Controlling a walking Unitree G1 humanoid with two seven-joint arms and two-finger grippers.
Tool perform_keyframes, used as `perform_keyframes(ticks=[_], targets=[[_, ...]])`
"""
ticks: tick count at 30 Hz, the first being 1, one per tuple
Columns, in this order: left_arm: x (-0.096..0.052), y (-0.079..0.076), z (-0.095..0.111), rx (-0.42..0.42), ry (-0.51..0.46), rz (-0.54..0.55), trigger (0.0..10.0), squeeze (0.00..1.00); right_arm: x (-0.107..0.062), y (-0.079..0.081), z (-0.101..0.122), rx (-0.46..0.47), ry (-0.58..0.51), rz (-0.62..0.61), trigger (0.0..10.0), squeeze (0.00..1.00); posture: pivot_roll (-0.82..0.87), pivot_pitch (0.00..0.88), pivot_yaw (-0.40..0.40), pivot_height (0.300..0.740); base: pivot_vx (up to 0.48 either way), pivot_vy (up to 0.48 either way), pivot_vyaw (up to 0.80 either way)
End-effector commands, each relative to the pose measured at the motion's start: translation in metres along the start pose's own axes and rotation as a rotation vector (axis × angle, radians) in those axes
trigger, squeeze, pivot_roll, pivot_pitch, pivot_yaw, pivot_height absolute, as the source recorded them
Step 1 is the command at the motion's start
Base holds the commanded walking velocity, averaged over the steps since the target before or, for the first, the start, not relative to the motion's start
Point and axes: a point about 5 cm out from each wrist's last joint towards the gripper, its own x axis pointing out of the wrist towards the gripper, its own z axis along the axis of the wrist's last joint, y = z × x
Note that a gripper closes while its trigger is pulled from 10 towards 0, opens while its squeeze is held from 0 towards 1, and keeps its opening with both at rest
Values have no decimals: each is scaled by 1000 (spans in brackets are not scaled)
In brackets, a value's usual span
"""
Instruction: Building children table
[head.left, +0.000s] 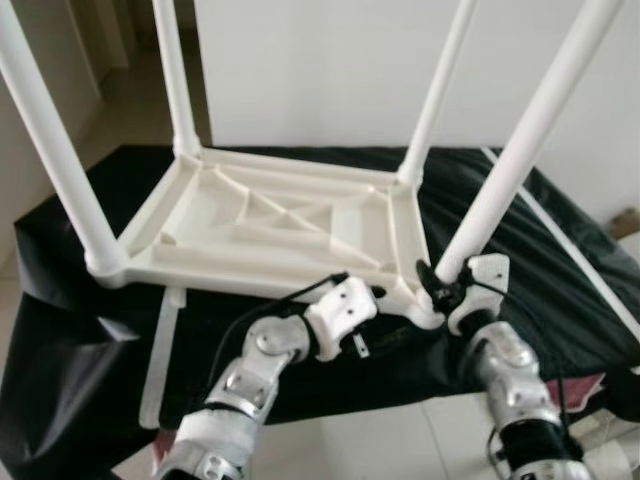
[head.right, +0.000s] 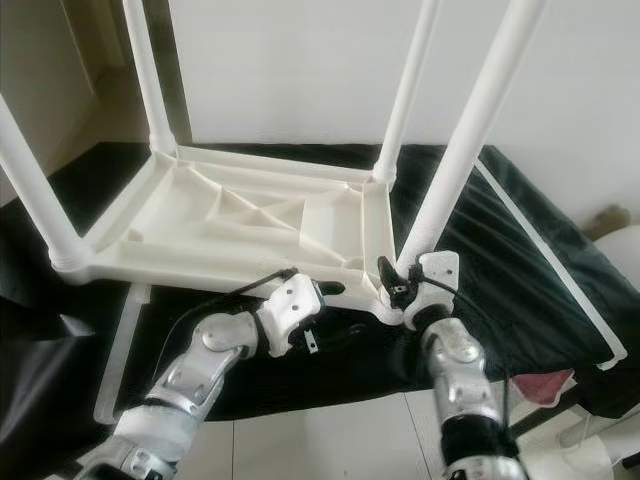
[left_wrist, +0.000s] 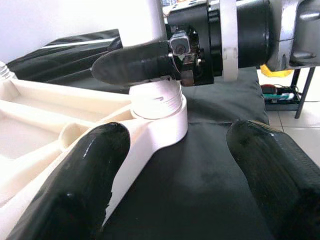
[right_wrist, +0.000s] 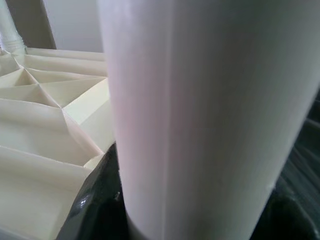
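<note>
White plastic tabletop (head.left: 270, 225) upside down, ribbed underside up, on black cloth (head.left: 560, 270) over a low surface. Four white legs standing up from the corners: near right leg (head.left: 520, 160), near left leg (head.left: 55, 160), far left leg (head.left: 175, 75), far right leg (head.left: 437, 90); all cut off by the top of the frame.

Right gripper (head.left: 440, 280) at base of near right leg, just above the corner socket, forearm rising from bottom right. Black fingers (left_wrist: 135, 67) clamped across the leg in left wrist view; right wrist view shows the leg (right_wrist: 200, 115) very close and blurred, a finger dark at the lower edge.

Left gripper (left_wrist: 175, 170) low at the near edge of the tabletop, beside the same corner, arm bent at the elbow and reaching in from bottom left. Fingers (left_wrist: 85, 185) apart, one touching or just against the corner rib, the other over bare cloth; nothing between them but the corner socket (left_wrist: 160, 120) further ahead.

Loose white strip (head.left: 165, 350) flat on cloth, near left. Another long white strip (head.left: 560, 240) along the right side of the cloth. Tiled floor (head.left: 380, 440) below near edge; white wall (head.left: 330, 60) close behind. Open cloth to right of the corner. Small coloured items (left_wrist: 280, 92) on floor at far right, too blurred to identify.
</note>
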Motion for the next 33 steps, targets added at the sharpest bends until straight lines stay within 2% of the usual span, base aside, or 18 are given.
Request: perform_keyframes(ticks=[1, 2, 4, 7, 13, 16, 23, 24, 25, 26, 33], targets=[[-3, 8, -3, -10, 20, 190, 10000, 0, -9, 9, -23, 99, 92, -148, 10000, 0, 84, 0, -59, 740, 0, 0, 0], [-5, 8, -3, -7, 23, 193, 10000, 0, -11, 12, -24, 104, 98, -223, 10000, 0, 93, 0, -64, 740, 0, 0, 0], [-5, 8, -3, -7, 23, 193, 10000, 0, -11, 12, -24, 104, 98, -223, 10000, 0, 93, 0, -64, 740, 0, 0, 0], [-8, 8, -4, -16, 20, 194, 10000, 0, -15, 23, -27, 146, 84, -370, 10000, 0, 102, 0, -68, 740, 0, 0, 0], [-10, 7, -3, -23, 16, 197, 10000, 0, -15, 36, -26, 162, 85, -380, 10000, 0, 108, 0, -71, 740, 0, 0, 0], [-9, 8, -3, -25, 11, 203, 10000, 0, -16, 30, -22, 152, 79, -400, 10000, 0, 109, 0, -73, 740, 0, 0, 0], [-9, 9, 0, -30, 2, 214, 10000, 0, -17, 29, -16, 145, 66, -423, 10000, 16, 108, 0, -77, 740, 0, 0, 0], [-9, 9, 1, -30, -2, 218, 10000, 0, -17, 29, -14, 134, 55, -420, 10000, 157, 109, 0, -79, 740, 0, 0, 0], [-10, 9, 1, -32, -5, 219, 10000, 0, -17, 30, -12, 132, 43, -410, 10000, 388, 109, 0, -81, 740, 0, 0, 0], [-10, 9, 2, -32, -6, 220, 10000, 0, -16, 31, -10, 137, 36, -395, 10000, 1000, 109, 0, -81, 740, 0, 0, 0], [-12, 9, 3, -30, -7, 222, 10000, 0, -15, 33, -2, 152, 3, -313, 10000, 1000, 115, 0, -89, 740, 0, 0, 0]])
